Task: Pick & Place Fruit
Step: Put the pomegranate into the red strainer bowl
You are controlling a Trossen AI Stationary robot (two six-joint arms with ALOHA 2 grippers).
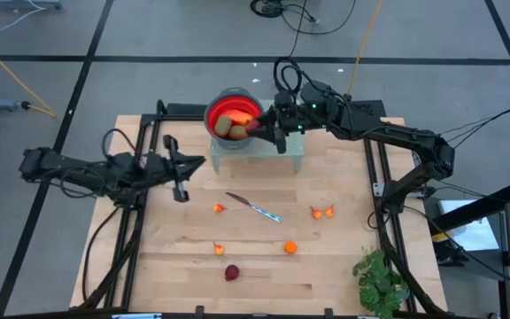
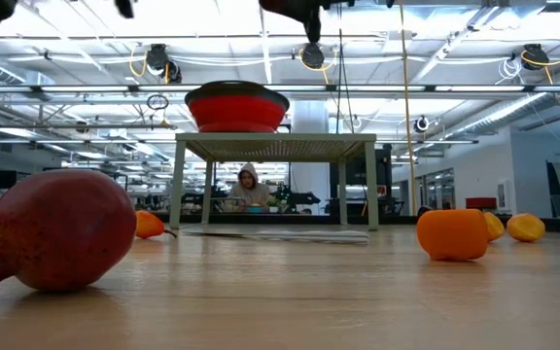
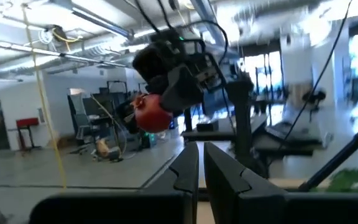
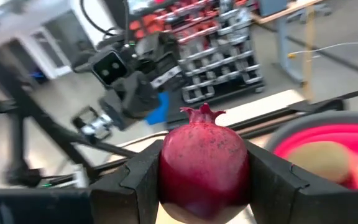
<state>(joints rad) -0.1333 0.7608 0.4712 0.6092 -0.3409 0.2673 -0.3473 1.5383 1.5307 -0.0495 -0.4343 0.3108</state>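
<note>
The right hand [image 4: 204, 180] grips a dark red pomegranate [image 4: 204, 165] between its fingers, above the rim of the red bowl [image 1: 233, 113], which sits on a small stand [image 1: 257, 146] and already holds olive-brown and orange fruit [image 1: 230, 127]. The left hand [image 1: 182, 177] moves over the surface's [image 1: 326, 266] left side, its fingers pressed together and empty. Another pomegranate [image 1: 231, 272], small orange pieces [image 1: 289, 247] and a knife [image 1: 255, 207] lie on the surface.

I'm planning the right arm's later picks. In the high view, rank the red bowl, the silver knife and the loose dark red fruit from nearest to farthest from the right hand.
1. Red bowl, beside the right hand.
2. Silver knife, mid-table.
3. Dark red fruit, near the front edge.
</note>
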